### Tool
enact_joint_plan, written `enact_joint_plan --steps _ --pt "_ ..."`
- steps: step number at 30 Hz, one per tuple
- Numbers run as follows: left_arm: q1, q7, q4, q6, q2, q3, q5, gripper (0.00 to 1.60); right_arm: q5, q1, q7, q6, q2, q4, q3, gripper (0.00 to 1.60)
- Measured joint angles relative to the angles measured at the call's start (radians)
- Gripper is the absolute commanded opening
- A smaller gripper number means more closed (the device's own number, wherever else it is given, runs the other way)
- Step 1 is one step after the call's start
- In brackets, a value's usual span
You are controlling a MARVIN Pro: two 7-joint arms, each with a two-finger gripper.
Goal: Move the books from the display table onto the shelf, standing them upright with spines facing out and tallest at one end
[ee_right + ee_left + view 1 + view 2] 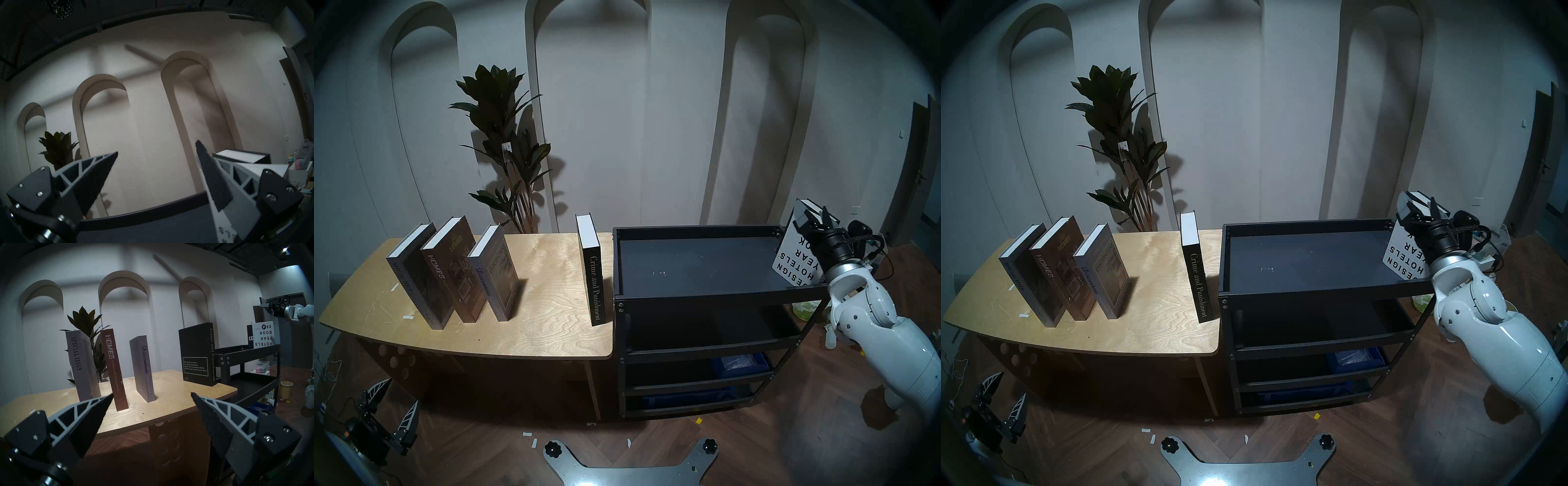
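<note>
White Design Hotels Yearbook (795, 258) upright, inverted, far-right on shelf (704, 264); Century (249, 337) apparently behind. Right gripper (815, 217) jaws apart, at its top. Crime and Punishment (593, 271) next: upright on display table (544, 305), left of right gripper. Left gripper (390, 404) jaws apart, low, near-left.

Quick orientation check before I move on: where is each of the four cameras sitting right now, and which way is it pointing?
Head stereo left: high, looking down at the display table and the shelf; both arms show, left gripper low, right gripper at the shelf's right end.
Head stereo right: nearly the same picture.
Left wrist: below the table edge, facing the standing books; its open fingers show.
Right wrist: above the shelf, facing the arched wall; open fingers show.
Shared: the white Design Hotels book in head and left wrist views.
</note>
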Motion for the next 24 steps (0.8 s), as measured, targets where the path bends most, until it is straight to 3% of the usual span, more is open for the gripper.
enact_joint_plan --steps 11,24 --pt "0.000 0.001 -0.001 0.000 0.001 0.000 0.016 1.60 0.043 0.113 -0.123 0.071 -0.091 -0.124 -0.187 1.60" --pt "0.000 0.002 -0.001 0.000 0.001 0.000 0.029 1.60 -0.045 0.251 -0.220 0.197 -0.194 -0.161 -0.385 1.60"
